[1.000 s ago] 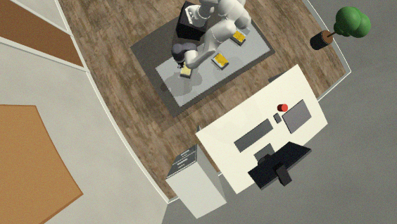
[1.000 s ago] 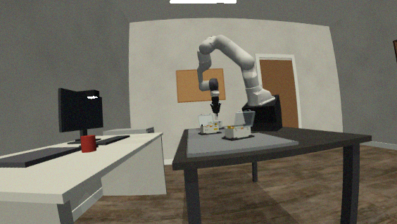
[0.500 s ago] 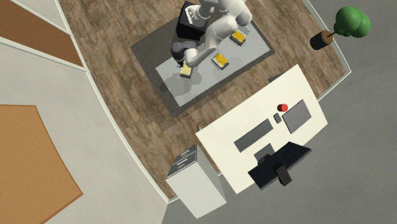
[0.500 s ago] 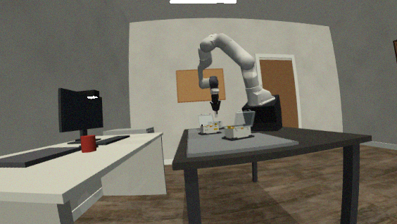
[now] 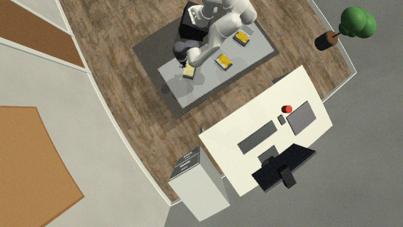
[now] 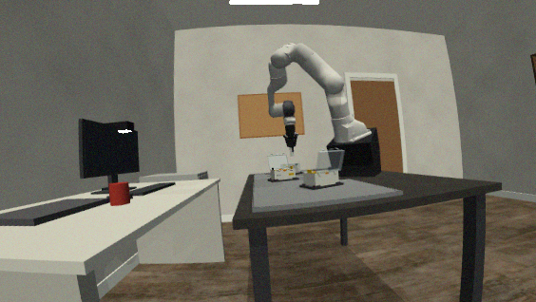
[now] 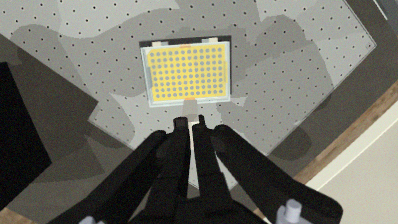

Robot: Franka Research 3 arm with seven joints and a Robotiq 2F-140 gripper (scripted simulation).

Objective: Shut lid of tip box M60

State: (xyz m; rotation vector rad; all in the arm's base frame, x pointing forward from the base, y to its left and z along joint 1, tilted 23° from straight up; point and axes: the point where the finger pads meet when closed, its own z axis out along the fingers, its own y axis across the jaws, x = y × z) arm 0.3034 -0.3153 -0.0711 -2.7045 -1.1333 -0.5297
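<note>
Gripper (image 7: 189, 120), fingers pressed together and holding nothing, is hovering above the tip box (image 7: 187, 74), which is lying just ahead of the fingertips, long axis crosswise.

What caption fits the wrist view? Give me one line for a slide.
Shut, empty gripper hangs above a tip box with its lid down over a yellow insert on the perforated mat.
</note>
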